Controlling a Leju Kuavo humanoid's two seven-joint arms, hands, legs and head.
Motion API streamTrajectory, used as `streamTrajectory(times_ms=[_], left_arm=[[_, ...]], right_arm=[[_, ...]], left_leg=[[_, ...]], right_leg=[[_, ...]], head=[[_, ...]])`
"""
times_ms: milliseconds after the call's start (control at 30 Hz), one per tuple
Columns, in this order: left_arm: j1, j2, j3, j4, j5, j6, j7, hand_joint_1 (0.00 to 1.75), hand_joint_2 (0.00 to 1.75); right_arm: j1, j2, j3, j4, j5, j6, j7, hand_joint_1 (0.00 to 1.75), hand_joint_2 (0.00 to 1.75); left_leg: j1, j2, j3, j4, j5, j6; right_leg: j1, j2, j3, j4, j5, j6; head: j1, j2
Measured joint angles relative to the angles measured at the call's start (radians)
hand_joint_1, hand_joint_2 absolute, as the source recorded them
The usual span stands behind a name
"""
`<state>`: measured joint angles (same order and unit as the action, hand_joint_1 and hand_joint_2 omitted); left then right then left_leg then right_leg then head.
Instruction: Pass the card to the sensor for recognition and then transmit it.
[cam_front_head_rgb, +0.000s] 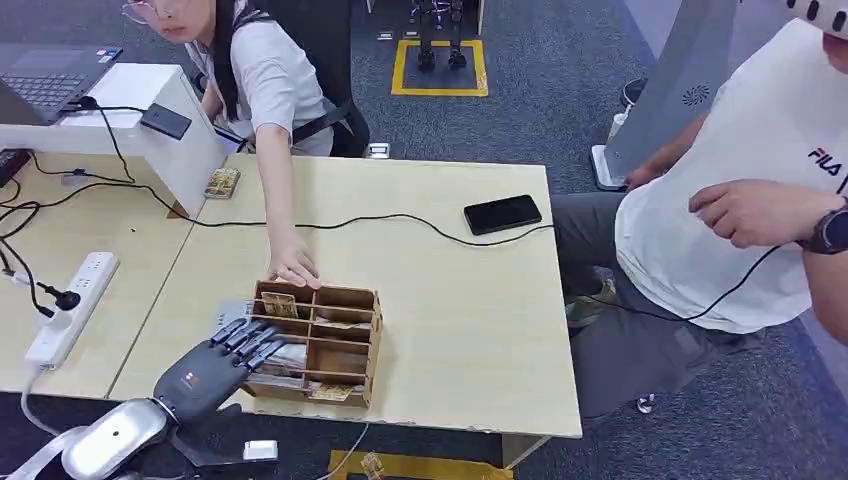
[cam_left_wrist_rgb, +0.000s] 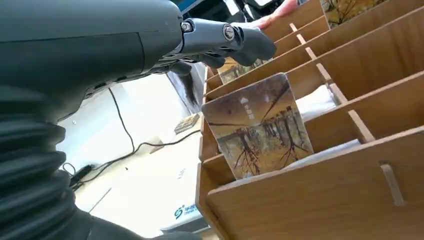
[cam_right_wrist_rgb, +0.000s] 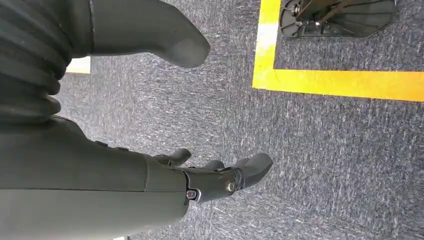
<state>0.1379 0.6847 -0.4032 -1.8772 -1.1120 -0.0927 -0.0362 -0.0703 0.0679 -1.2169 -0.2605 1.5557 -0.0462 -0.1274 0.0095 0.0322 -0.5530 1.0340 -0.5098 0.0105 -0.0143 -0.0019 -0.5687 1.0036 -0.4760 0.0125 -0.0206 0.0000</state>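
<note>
Left wrist view: we find the card (cam_left_wrist_rgb: 257, 125) upright in a wooden organizer (cam_front_head_rgb: 345, 345) slot, just beyond our left hand (cam_front_head_rgb: 215, 365), whose fingers are spread, holding nothing. A person's hand (cam_front_head_rgb: 293, 268) apparently steadies the organizer's far edge.

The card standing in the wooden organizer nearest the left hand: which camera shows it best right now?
The left wrist view: the card stands upright in a slot of the wooden organizer, its tree picture sharp, with the left hand close above it. The head view shows the organizer small, with that hand over its near-left corner. The right wrist view faces carpet.
</note>
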Motion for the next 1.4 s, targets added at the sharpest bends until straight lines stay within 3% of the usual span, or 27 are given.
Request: streamTrajectory(times_ms=[833,1067,1200,1400], left_arm=[[0.004,0.068,0.005,0.000,0.095,-0.015,-0.029,1.75,1.75],[0.019,0.108,0.033,-0.029,0.174,-0.014,-0.053,1.75,1.75],[0.050,0.168,0.098,-0.087,0.325,-0.033,-0.103,1.75,1.75],[0.108,0.288,0.316,-0.207,0.567,-0.124,-0.183,1.75,1.75]], right_arm=[[0.000,0.000,0.000,0.000,0.003,0.001,-0.003,0.00,1.75],[0.000,0.000,0.000,0.000,0.003,0.001,-0.003,0.00,1.75],[0.000,0.000,0.000,0.000,0.004,0.001,-0.003,0.00,1.75],[0.000,0.000,0.000,0.000,0.008,0.001,-0.004,0.00,1.75]], left_leg=[[0.000,0.000,0.000,0.000,0.000,0.000],[0.000,0.000,0.000,0.000,0.000,0.000],[0.001,0.000,0.000,0.000,0.000,0.000],[0.001,0.000,0.000,0.000,0.000,0.000]], right_leg=[[0.000,0.000,0.000,0.000,0.000,0.000],[0.000,0.000,0.000,0.000,0.000,0.000],[0.001,0.000,0.000,0.000,0.000,0.000],[0.001,0.000,0.000,0.000,0.000,0.000]], head=[[0.000,0.000],[0.000,0.000],[0.000,0.000],[0.000,0.000]])
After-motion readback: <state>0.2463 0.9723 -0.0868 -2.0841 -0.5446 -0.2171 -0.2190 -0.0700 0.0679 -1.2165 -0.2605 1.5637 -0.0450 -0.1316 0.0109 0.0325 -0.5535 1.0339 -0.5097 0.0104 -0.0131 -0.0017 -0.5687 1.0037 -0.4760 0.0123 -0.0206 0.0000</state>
